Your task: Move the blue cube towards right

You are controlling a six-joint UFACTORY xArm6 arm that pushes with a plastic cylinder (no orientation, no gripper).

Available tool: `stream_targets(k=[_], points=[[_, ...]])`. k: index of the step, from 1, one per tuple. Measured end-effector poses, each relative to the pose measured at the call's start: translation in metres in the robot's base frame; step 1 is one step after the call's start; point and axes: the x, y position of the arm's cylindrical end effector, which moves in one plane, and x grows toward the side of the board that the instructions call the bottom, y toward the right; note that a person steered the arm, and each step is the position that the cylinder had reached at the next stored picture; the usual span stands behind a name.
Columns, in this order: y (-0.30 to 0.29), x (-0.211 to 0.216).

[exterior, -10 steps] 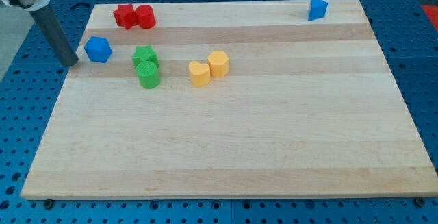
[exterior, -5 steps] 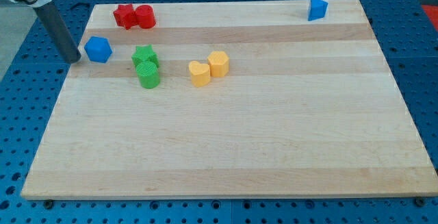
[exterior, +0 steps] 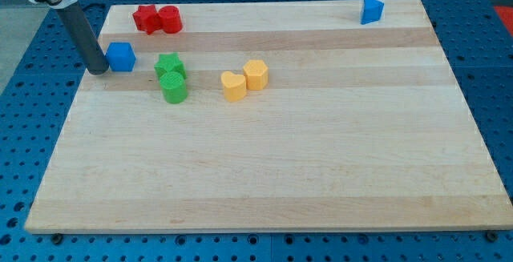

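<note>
The blue cube [exterior: 122, 56] lies on the wooden board [exterior: 272, 166] near its upper left edge. My tip [exterior: 98, 69] stands right against the cube's left side, at the board's left edge. The dark rod rises from the tip up to the view's top left. A green star-shaped block [exterior: 169, 64] lies a short way to the right of the cube.
A green cylinder [exterior: 173, 88] sits just below the green star. Two red blocks [exterior: 157, 18] lie together at the top left. Two yellow blocks [exterior: 244, 80] lie near the middle. Another blue block [exterior: 371, 10] sits at the top right.
My tip has moved right and reached the blue cube. The cube has turned and shifted slightly to the right.
</note>
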Motion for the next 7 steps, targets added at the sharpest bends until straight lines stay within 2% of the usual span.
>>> stream_targets(k=[7], points=[[0.016, -0.017]])
